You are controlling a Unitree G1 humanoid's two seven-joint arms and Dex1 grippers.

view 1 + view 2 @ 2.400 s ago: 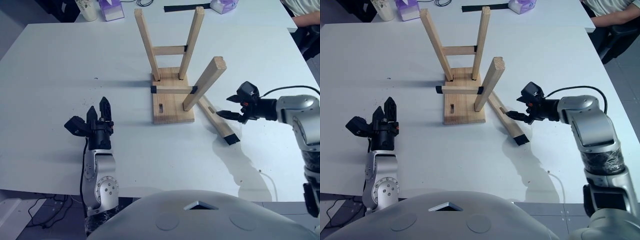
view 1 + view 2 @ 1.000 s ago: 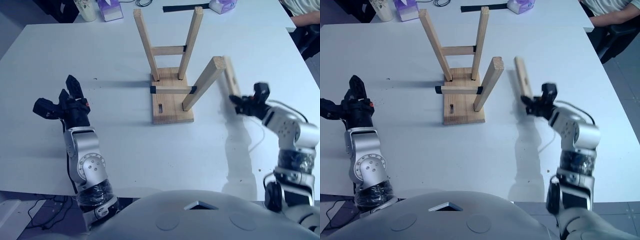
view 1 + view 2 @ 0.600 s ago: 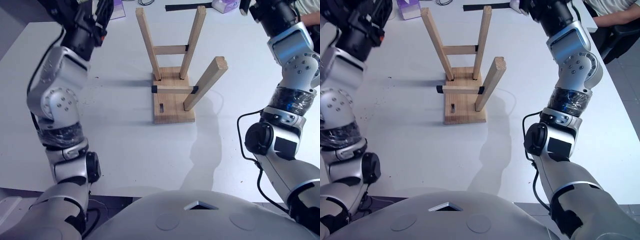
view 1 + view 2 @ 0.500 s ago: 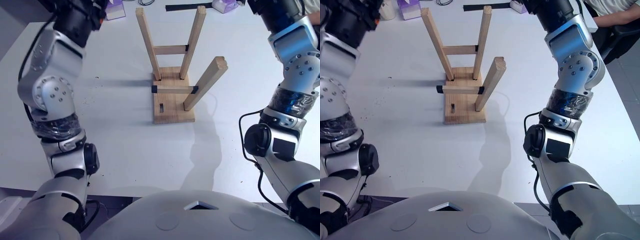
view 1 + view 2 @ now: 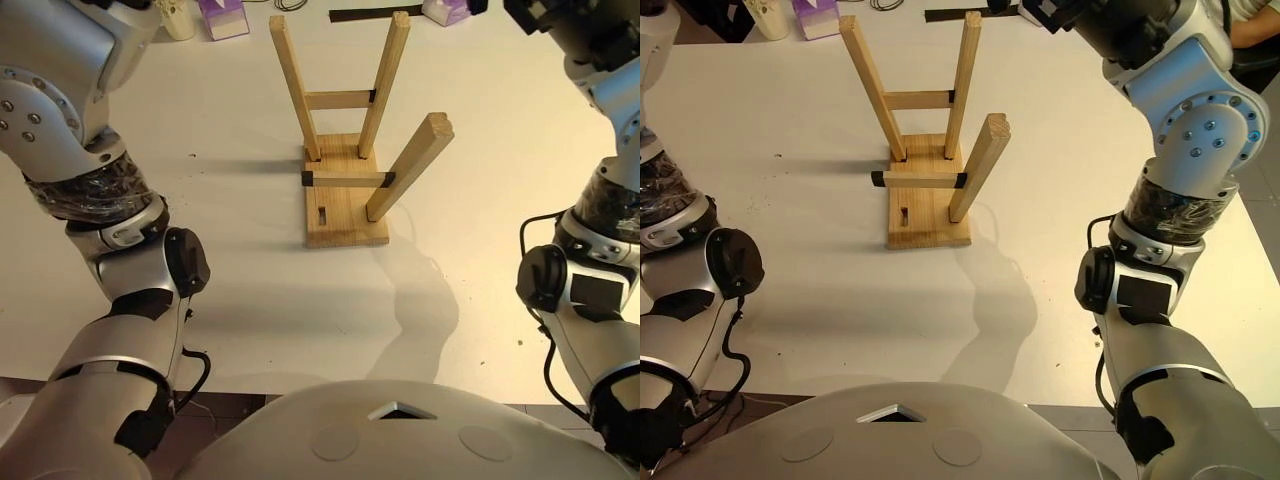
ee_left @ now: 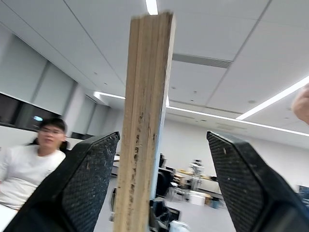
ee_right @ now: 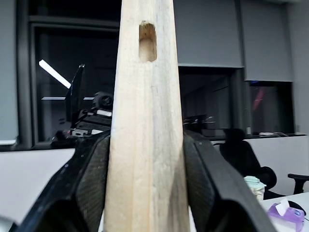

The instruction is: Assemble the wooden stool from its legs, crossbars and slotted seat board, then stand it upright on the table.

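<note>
Your table point(image 5: 230, 250) carries the part-built stool point(image 5: 345, 150), upside down near the middle, with both arms standing high on either side of it. Its seat board point(image 5: 345, 225) lies flat on the table with an open slot point(image 5: 322, 214) showing in it. Two legs point(image 5: 293, 85) stand up from the far end of the board, joined by a crossbar point(image 5: 338, 100). A third leg point(image 5: 408, 168) leans outward to the right, with a lower crossbar point(image 5: 345, 179) jutting left from it, its far end free above the board.

Your right gripper point(image 7: 147, 140) is clamped on a loose leg point(image 7: 147, 72): both fingers point(image 7: 91, 183) press its sides, and the leg runs on past them, slot end away from the wrist.

Your left gripper point(image 6: 163, 137) is spread wide. A wooden bar point(image 6: 147, 72) stands between its fingers point(image 6: 89, 188), close beside one and well apart from the other. You cannot tell whether it touches that finger.
</note>
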